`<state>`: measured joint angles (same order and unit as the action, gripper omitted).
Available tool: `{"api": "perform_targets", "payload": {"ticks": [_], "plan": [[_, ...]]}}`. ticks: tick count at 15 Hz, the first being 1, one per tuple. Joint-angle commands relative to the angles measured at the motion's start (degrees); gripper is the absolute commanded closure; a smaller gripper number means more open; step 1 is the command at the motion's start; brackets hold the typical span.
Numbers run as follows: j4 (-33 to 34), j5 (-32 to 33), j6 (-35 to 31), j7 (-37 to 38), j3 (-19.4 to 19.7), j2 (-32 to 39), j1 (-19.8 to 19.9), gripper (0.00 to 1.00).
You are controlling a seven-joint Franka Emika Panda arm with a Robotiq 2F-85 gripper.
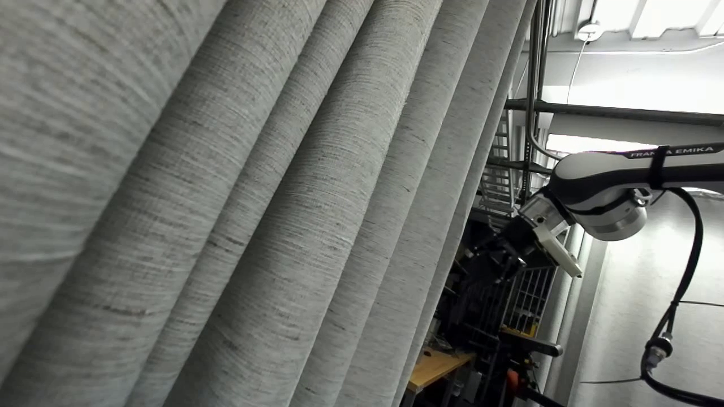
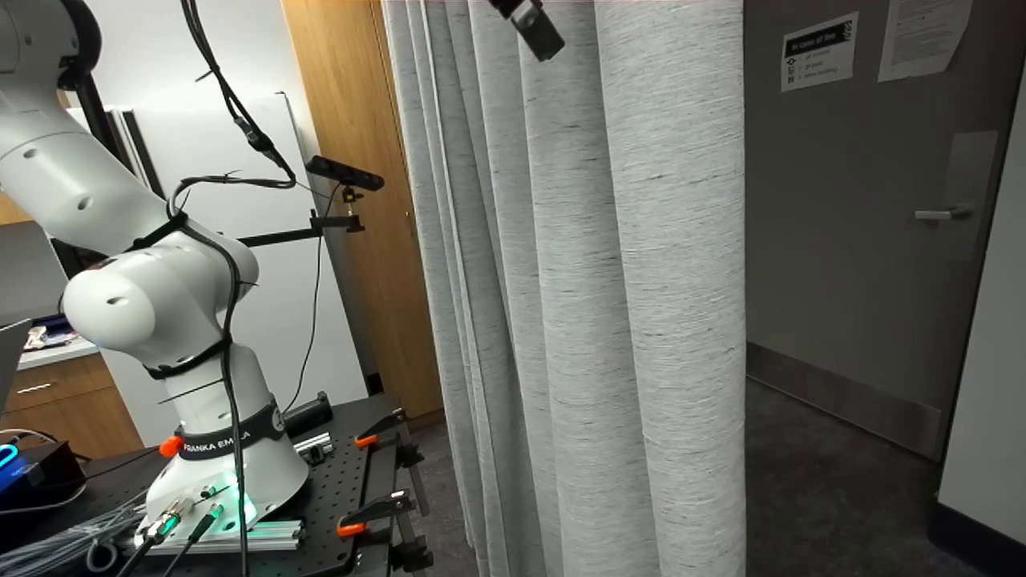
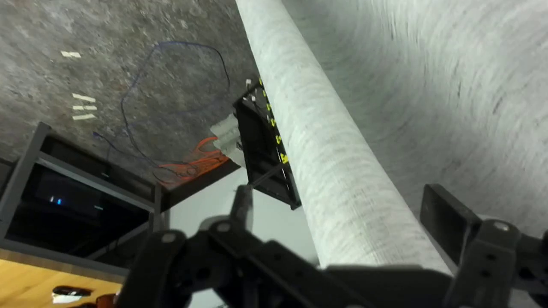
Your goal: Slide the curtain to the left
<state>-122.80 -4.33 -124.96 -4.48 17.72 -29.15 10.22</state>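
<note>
In an exterior view, the big wavy light-grey cloth curtain is hanging left of the flat dark-grey door. The black two-fingered gripper is holding its fingers wide apart, with a curtain fold showing between them. The curtain is looking soft, bendy, maybe heavy, so pinching that fold is seeming best

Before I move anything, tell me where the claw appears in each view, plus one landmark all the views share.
In an exterior view: the claw is right of centre, just right of the curtain.
In an exterior view: little more than one dark fingertip shows, at the top edge.
In the wrist view: across most of the bottom, fingers apart.
Shared landmark: the pleated grey curtain.
</note>
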Motion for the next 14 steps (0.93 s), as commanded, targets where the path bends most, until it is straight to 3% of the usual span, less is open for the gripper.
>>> {"api": "perform_targets", "payload": {"ticks": [1,3,7,9,14], "plan": [[3.47,-5.87,-3.65,-2.27,1.15,2.20,-1.95,0.00],[1.75,-4.34,-2.61,-0.68,-0.33,1.10,-0.16,0.00],[2.75,-5.30,-2.60,-0.67,-0.25,1.57,-0.33,0.00],[2.29,-5.70,-2.30,-3.88,0.21,0.90,-1.50,0.00],[6.44,1.11,-5.39,-12.75,-1.56,3.37,-2.26,0.00]]}}
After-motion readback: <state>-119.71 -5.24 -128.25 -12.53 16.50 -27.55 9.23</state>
